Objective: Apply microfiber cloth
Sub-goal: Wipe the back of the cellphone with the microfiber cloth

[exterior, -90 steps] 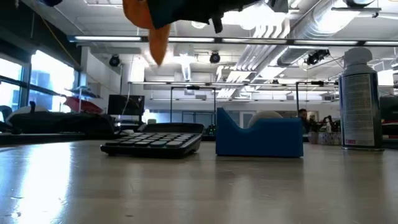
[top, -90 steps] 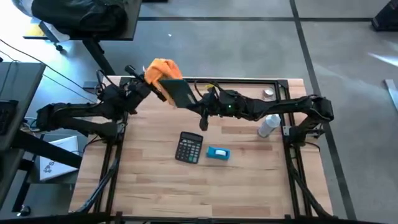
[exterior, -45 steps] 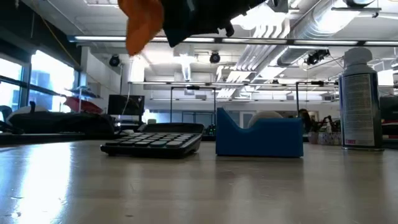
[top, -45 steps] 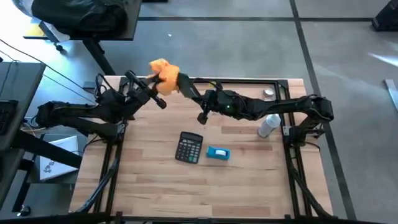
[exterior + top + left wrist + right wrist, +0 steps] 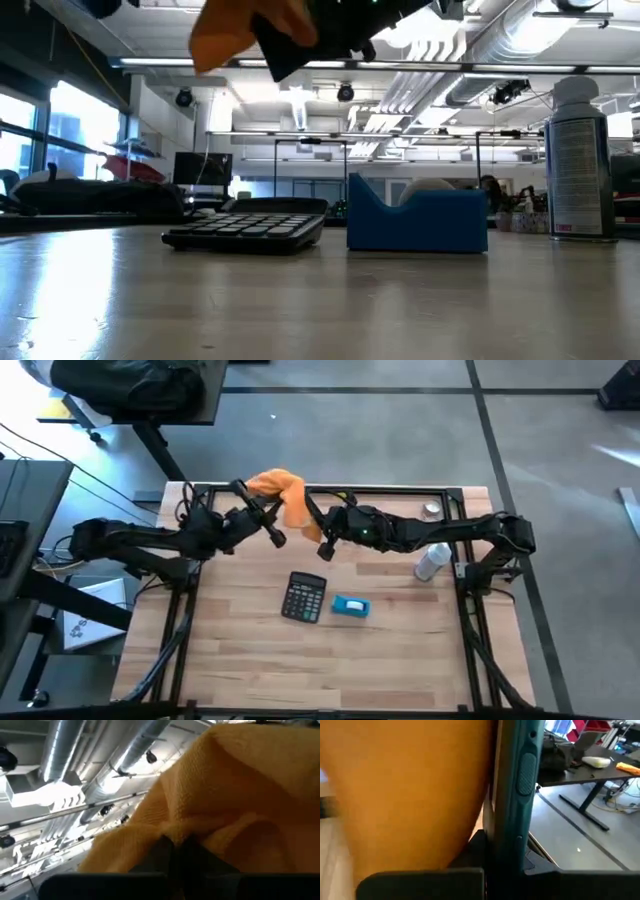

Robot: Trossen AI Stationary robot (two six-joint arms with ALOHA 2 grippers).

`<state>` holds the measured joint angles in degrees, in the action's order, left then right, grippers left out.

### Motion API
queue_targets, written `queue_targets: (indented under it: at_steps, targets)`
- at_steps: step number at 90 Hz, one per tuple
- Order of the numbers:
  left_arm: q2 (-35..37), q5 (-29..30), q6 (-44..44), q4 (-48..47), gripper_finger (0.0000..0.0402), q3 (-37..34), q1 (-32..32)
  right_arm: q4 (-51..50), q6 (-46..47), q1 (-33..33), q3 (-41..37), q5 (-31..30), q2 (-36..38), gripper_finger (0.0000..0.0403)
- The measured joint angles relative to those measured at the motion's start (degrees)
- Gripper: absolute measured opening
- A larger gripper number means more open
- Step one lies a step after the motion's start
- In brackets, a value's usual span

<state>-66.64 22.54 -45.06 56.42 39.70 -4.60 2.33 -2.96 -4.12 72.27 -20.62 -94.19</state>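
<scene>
Up over the table's far edge, mid-air — microfiber cloth (image 5: 283, 494) hangs bunched between both arms, draped against the teal tablet (image 5: 515, 785). Left gripper (image 5: 262, 517) is pinched on the cloth; its wrist view shows dark fingers (image 5: 172, 857) buried in orange folds. Right gripper (image 5: 318, 532) is clamped on the tablet's lower edge, holding it edge-up, cloth pressed flat on one face. Judgement: wiping step in progress, cloth in contact with the slab. Risks from here: the cloth is held by a small pinch of fabric, so drag across the face could pull it free; the tablet is gripped only at one edge, so side load from the wipe could twist or lever it out — a drop would land near the calculator (image 5: 304, 598) and blue box (image 5: 350, 606) below. Spray can (image 5: 432, 561) sits well apart, by the right arm.
</scene>
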Motion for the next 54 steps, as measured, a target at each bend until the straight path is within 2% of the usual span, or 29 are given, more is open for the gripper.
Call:
queue_targets:
  at_steps: [9,25,38,45,54]
  targets:
    - [-1.7,-1.13,-0.02,2.93,0.0,0.9,-0.02,-0.93,-0.18,0.0,0.0,-0.16,0.0,0.0]
    - [-4.46,-3.6,-0.02,2.41,0.0,5.01,0.0,-2.41,-1.0,0.0,-0.02,-0.52,0.0,0.0]
    - [-6.55,-3.92,0.0,1.77,0.0,7.11,-0.02,-2.26,-3.73,0.04,-0.02,-3.88,-0.02,0.0]
    - [-7.09,-2.81,0.03,1.02,0.0,7.26,0.03,-2.59,-5.88,0.28,-0.02,-6.92,-0.02,0.0]
    - [-7.0,1.58,1.17,-3.47,0.0,7.26,0.66,-2.85,-10.55,0.86,-0.02,-11.55,0.02,0.0]
